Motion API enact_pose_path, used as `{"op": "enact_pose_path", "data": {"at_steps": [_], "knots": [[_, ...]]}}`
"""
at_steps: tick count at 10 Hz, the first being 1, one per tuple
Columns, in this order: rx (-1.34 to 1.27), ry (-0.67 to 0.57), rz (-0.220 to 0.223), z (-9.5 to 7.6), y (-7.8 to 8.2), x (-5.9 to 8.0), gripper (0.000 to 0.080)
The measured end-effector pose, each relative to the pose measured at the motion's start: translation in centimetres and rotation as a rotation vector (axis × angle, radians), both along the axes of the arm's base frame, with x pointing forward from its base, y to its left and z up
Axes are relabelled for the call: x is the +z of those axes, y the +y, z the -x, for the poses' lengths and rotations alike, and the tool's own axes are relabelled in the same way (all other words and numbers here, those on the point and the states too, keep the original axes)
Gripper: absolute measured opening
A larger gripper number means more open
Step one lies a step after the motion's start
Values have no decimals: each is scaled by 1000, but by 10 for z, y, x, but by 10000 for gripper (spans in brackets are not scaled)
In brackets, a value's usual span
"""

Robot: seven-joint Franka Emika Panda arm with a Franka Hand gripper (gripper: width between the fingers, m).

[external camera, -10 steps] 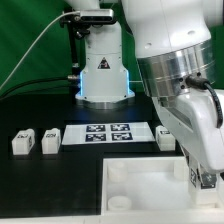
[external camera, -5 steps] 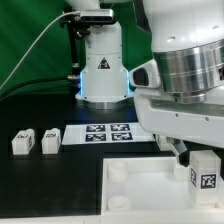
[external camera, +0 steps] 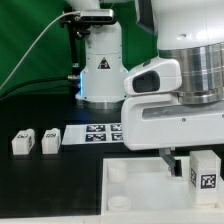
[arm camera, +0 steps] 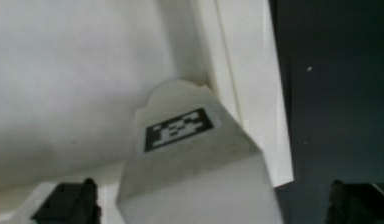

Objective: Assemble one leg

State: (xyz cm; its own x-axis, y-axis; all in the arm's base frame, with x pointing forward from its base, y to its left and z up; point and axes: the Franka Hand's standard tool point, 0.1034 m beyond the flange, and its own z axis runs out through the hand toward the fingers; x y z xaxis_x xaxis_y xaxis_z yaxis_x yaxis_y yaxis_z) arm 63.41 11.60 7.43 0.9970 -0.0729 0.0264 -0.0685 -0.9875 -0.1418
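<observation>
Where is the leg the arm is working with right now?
The leg stands upright at the exterior view's right, over the right side of the white top, just below the arm; in the wrist view it lies between the fingers.

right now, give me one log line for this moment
leg upright at tabletop's corner on exterior view's right | gripper over that leg, fingers apart, not touching | two legs loose by marker board

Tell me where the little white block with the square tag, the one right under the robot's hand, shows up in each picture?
Exterior view: the leg stands upright at the exterior view's lower right, over the white tray-like top, just below the gripper.
Wrist view: the same leg fills the middle, between the two dark fingertips.
Shared landmark: the black-and-white tag on the leg's face.
</observation>
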Motion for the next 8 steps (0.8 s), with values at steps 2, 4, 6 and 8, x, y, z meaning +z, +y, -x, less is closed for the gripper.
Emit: {"op": "enact_pose_path", "data": {"at_steps": [2, 4, 6, 8], "knots": [[-43, 7, -5, 0, 0, 0, 527], [-146, 23, -10, 1, 0, -1, 305], [-324, 48, -14, 1, -3, -1, 305], [-547, 82, -37, 0, -7, -1, 305]]}}
